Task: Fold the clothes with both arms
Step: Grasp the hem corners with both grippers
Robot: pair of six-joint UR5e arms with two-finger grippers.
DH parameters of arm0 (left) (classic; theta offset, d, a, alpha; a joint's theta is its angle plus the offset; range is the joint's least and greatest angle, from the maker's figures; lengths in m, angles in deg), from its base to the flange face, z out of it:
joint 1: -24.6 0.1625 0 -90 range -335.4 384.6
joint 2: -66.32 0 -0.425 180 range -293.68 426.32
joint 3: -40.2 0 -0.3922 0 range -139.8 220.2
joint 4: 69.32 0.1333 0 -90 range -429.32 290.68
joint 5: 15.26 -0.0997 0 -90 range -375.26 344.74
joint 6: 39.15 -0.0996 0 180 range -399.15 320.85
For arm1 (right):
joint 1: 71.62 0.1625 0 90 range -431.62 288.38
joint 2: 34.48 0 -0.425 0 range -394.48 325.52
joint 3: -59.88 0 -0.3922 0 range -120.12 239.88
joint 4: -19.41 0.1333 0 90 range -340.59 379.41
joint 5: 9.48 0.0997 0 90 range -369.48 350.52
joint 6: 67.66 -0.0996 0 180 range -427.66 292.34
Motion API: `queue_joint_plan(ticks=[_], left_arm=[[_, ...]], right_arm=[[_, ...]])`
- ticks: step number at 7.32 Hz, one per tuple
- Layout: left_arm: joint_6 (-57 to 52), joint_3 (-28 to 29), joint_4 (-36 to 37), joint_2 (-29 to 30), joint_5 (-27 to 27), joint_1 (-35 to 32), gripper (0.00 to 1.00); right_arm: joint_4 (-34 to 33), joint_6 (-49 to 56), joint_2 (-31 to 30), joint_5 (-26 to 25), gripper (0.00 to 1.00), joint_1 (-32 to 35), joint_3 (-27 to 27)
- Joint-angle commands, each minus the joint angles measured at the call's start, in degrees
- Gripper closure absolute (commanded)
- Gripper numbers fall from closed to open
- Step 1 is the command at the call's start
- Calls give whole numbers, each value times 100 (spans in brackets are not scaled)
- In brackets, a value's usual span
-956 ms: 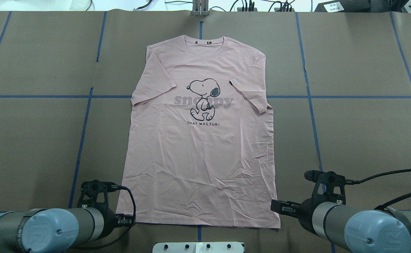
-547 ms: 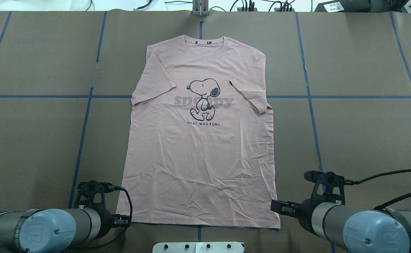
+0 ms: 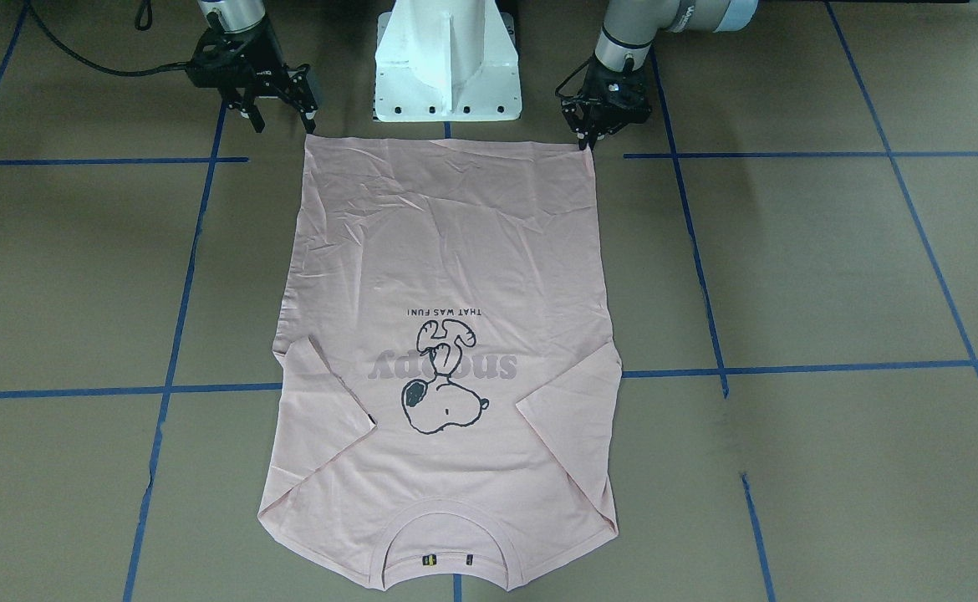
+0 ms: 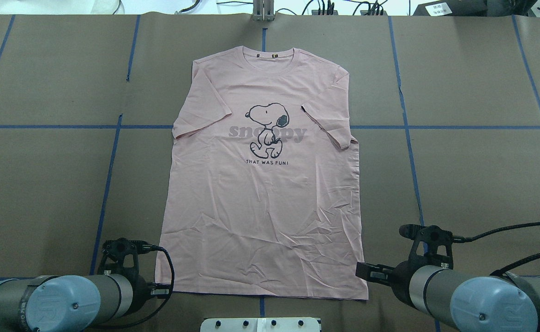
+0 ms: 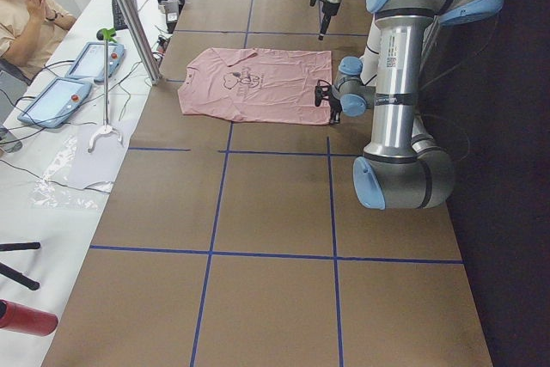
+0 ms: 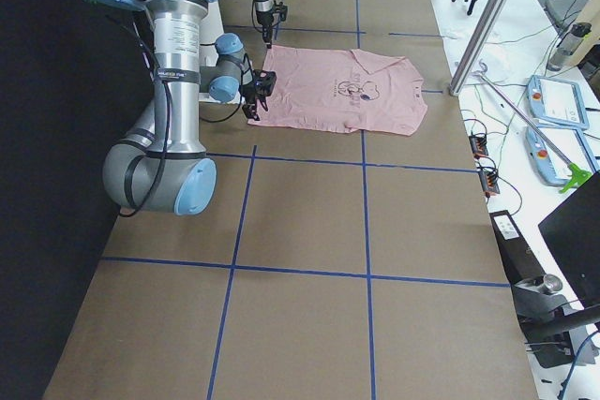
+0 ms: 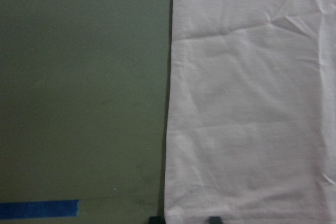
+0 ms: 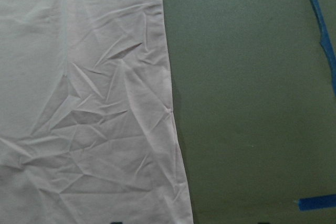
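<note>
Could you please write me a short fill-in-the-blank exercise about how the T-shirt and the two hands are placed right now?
1. The T-shirt lies flat with its Snoopy print facing ____.
2. Its collar points ____ from the white base.
3. The left hand and the right hand are each near a corner of the shirt's bottom ____.
4. The tape lines on the table are ____ in colour.

Missing words: up; away; hem; blue.

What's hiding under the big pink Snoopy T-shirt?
The pale pink Snoopy T-shirt lies flat on the brown paper-covered table. The table's blue tape lines run up to the shirt's edges and vanish beneath it. Anything else under the cloth is covered, though no bump shows.
</note>
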Motion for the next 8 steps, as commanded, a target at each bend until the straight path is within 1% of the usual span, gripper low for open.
queue_joint_plan(ticks=[1,2,3,4,6,8], left_arm=[[1,-17,-7,1,0,3,100],[1,-43,-7,1,0,3,100],[1,-70,-7,27,0,3,100],[10,-79,-7,71,9,3,100],[10,-210,-7,80,26,3,100],[10,-211,-15,89,61,3,100]], right_arm=[[-2,-9,6,-9,11,-9,-35],[-2,-79,32,-96,12,-87,-113],[15,-540,85,-619,23,-401,-358],[7,-710,155,-824,34,-578,-456],[-2,-764,217,-1010,37,-738,-588],[-2,-756,357,-1011,36,-738,-807]])
